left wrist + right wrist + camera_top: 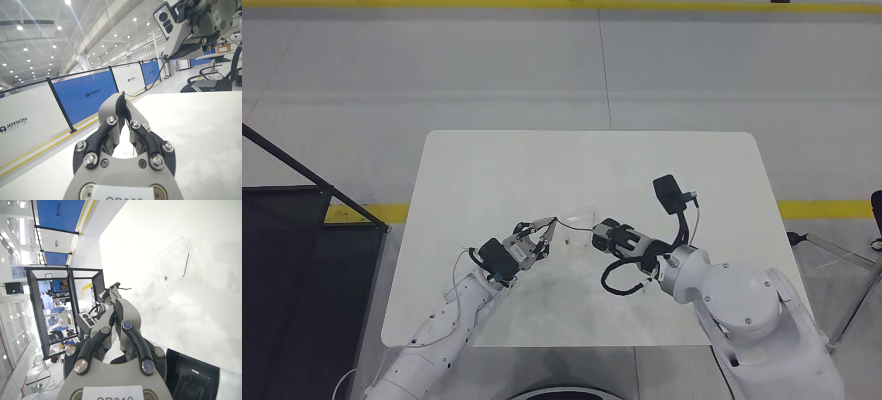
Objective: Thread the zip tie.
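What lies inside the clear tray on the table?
One thin black strip, curved, and a small brown speck. The tray is see-through, so nothing in it is hidden.

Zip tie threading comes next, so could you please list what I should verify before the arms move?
1. Left gripper shut on the zip tie: ok.
2. Right gripper shut on the same zip tie farther along: ok.
3. Zip tie spans the gap between the two grippers, lifted off the table: ok.
4. Tail lined up with the head's slot: cannot tell, as both ends are hidden between the fingers or too small to see.
5. Clear tray holding a spare tie lies apart from both grippers: ok.
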Available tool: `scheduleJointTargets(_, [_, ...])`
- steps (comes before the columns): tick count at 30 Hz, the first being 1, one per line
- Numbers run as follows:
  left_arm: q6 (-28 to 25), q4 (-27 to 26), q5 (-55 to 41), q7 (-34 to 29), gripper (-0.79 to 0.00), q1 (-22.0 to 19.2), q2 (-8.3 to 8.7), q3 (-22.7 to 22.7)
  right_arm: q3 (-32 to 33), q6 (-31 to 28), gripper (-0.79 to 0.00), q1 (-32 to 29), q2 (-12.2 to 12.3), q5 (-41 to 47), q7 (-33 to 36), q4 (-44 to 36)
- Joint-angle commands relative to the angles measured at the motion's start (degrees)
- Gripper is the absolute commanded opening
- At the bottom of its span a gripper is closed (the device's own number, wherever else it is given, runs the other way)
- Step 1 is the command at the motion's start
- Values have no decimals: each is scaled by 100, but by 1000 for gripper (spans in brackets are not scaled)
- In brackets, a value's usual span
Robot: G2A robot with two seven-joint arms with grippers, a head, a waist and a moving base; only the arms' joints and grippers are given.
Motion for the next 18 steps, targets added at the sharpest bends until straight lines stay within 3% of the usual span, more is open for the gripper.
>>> scheduleJointTargets(1, [0, 0, 0, 0, -785, 0, 0, 0, 21, -85, -785, -26, -9, 110, -54, 10])
scheduleJointTargets(18, [0, 0, 0, 0, -785, 0, 0, 0, 291, -503, -785, -143, -52, 998, -245, 152])
